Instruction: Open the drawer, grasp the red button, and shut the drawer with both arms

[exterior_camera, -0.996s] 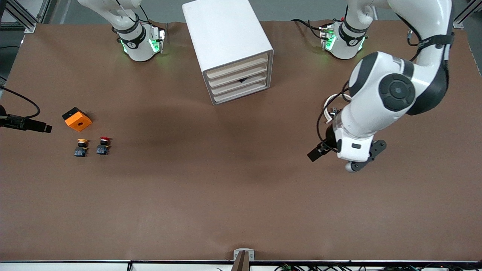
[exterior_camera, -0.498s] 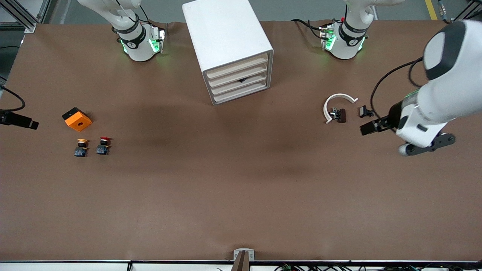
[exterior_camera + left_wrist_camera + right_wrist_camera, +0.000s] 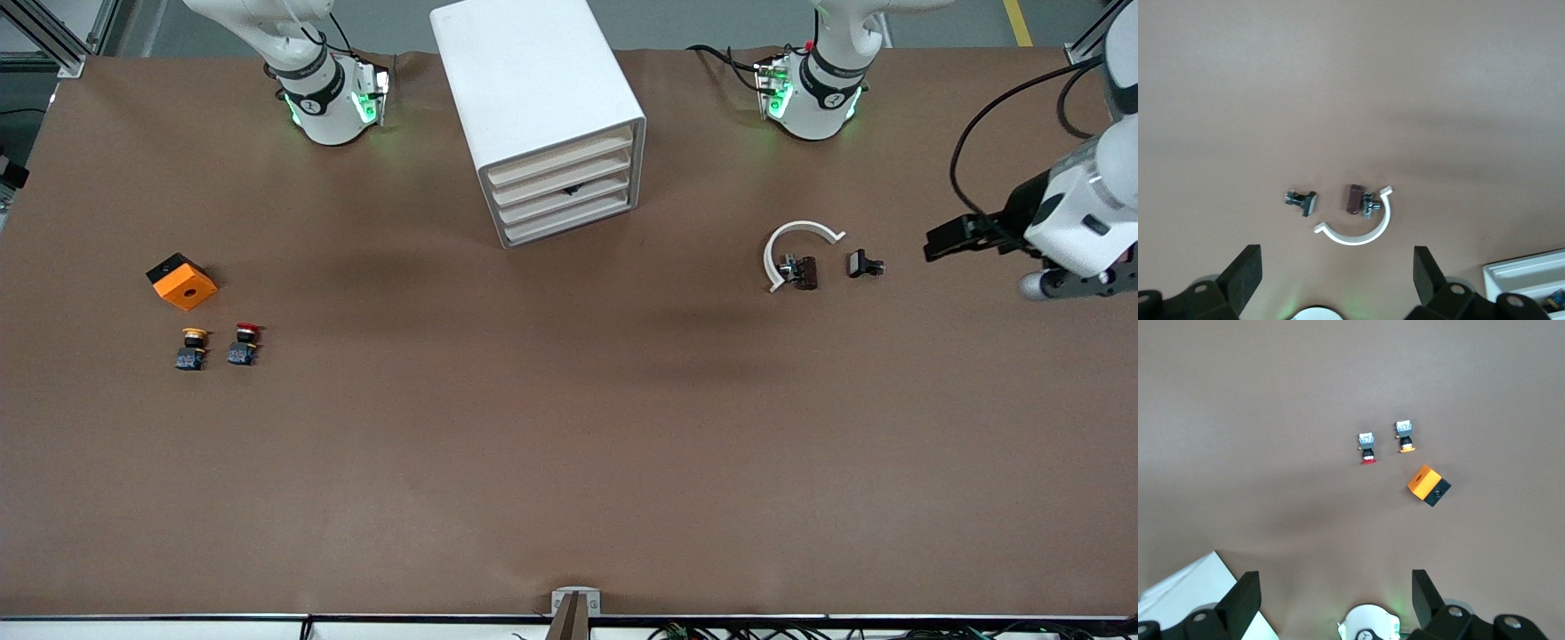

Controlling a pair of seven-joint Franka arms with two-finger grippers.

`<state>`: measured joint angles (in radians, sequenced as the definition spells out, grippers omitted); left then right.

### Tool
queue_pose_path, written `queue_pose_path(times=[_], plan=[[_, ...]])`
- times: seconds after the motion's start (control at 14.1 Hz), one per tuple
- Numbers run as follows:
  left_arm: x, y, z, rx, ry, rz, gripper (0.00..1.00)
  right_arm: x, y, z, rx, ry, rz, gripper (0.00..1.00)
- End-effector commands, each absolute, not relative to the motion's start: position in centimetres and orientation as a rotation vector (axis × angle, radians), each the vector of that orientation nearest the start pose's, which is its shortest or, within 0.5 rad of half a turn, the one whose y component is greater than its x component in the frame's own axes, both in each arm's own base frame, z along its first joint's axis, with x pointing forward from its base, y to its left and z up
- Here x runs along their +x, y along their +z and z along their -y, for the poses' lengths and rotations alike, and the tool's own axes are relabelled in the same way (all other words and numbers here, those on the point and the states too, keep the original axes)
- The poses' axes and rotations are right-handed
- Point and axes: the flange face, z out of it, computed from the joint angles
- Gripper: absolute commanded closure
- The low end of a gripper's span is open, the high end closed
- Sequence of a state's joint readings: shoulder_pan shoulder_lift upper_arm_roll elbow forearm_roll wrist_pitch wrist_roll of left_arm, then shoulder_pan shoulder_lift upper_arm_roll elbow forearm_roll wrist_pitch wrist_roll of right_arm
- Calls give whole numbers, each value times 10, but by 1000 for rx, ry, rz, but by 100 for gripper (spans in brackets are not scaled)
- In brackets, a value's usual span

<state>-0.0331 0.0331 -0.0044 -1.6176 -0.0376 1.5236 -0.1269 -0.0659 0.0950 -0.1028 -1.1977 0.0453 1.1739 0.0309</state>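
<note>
The red-capped button (image 3: 244, 342) stands on the table toward the right arm's end, beside a yellow-capped one (image 3: 192, 348). It also shows in the right wrist view (image 3: 1368, 448). The white drawer cabinet (image 3: 533, 89) stands between the arm bases, with all its drawers (image 3: 564, 191) shut. My left gripper (image 3: 953, 240) is open and empty, up over the left arm's end of the table; its fingers (image 3: 1245, 273) stand wide apart. My right gripper (image 3: 1331, 603) is open and empty, high over the right arm's end, almost out of the front view.
An orange cube (image 3: 181, 281) with a black side lies just farther from the front camera than the buttons. A white curved clip (image 3: 796, 244), a brown part (image 3: 805, 272) and a small black part (image 3: 862, 264) lie toward the left arm's end.
The left arm has swung away toward its end of the table, uncovering the white clip and the small parts. The right gripper has drawn off to the front view's edge.
</note>
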Motion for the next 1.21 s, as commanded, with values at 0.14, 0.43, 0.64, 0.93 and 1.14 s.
queue_pose_path(times=[0.14, 0.43, 0.64, 0.93, 1.14], plan=[[498, 571, 7, -3165, -15, 71, 0, 490, 672, 85, -3082, 193, -245, 0], [503, 603, 1, -3154, -134, 87, 0, 471, 669, 69, -3092, 108, -201, 0], [505, 623, 3, -3153, -156, 85, 0, 471, 673, 67, -3102, 92, -189, 0], [510, 639, 8, -3157, -159, 73, 0, 474, 678, 57, -3148, 74, -121, 0], [516, 642, 10, -3153, -110, 65, 0, 472, 679, 62, -3154, 71, -36, 0]])
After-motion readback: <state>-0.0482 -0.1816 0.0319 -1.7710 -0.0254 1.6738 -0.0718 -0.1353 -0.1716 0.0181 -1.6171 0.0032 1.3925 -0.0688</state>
